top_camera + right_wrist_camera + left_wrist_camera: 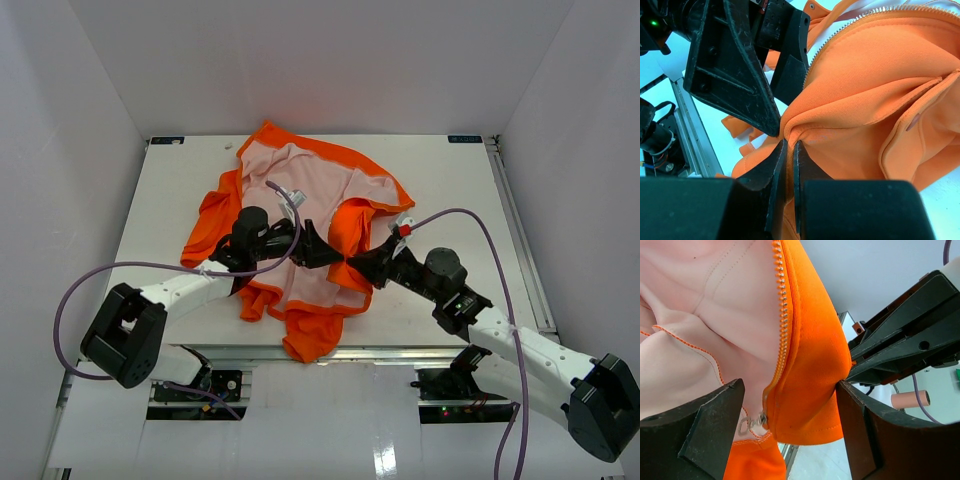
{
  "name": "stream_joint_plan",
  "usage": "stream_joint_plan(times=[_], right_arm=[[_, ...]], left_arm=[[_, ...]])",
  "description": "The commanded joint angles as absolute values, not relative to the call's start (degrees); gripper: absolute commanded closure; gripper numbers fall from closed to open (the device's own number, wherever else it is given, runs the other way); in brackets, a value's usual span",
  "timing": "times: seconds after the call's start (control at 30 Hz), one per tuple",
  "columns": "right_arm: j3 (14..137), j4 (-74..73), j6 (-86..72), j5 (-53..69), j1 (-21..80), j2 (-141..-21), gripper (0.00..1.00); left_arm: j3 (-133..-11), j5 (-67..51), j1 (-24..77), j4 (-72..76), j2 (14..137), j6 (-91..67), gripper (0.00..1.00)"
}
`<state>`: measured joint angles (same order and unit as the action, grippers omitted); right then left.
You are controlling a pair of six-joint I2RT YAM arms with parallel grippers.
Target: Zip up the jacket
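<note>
The jacket (300, 190) lies spread open on the middle of the bench (450, 190), pale lining up, its orange hem reaching the near edge. The left tool (790, 387) works over the lower front of it, nearer the near edge than the far one. It stands wide, with one orange front edge hanging between its fingers (705, 435); the fold touches the finger on the right of the left wrist view. The zipper teeth (782, 305) run down that edge unjoined. The small metal pull (752, 422) sits at their lower end, just beside the other finger. The right tool (789, 142) is narrow, its tips pinching a bunched fold of orange fabric just beside the left tool's fingers
</note>
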<state>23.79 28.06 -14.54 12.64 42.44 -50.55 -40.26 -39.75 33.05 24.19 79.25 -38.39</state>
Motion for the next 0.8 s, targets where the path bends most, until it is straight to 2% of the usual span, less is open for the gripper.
stream_joint_plan(times=[0.0,0.03,0.1,0.2,0.43,0.5,0.63,0.73,0.77], right_arm=[[25.5,33.3,-15.5,16.9,41.7,-48.5,0.92],[25.3,33.3,-15.6,16.8,41.4,-48.3,0.92],[25.1,33.4,-15.6,17.1,40.9,-48.3,0.92],[24.8,33.4,-15.7,17.8,40.2,-48.6,0.92],[24.4,34.9,-16.1,20.6,39.8,-51.1,0.92],[24.4,34.9,-15.9,21.1,39.7,-51.0,0.92],[24.6,35.8,-16.1,23.7,39.6,-50.4,0.92],[25.0,35.9,-16.3,26.3,39.6,-50.0,0.92],[25.3,35.9,-16.3,27.5,39.5,-49.9,0.92]], left_arm=[[-39.0,-42.1,31.9,27.1,76.3,-37.3,0.24],[-38.6,-43.3,31.6,28.3,76.4,-38.1,0.35],[-37.2,-46.2,31.3,31.7,76.6,-40.1,0.48],[-35.4,-48.5,30.5,35.8,76.3,-42.5,0.59],[-33.6,-55.6,29.9,48.7,78.7,-49.9,0.61],[-33.2,-56.6,29.6,49.9,79.1,-51.2,0.58],[-34.1,-53.6,29.1,43.0,78.0,-46.6,0.25],[-34.3,-51.9,28.4,38.8,76.9,-43.4,0.16],[-34.2,-51.7,28.1,38.3,76.3,-42.8,0.15]])
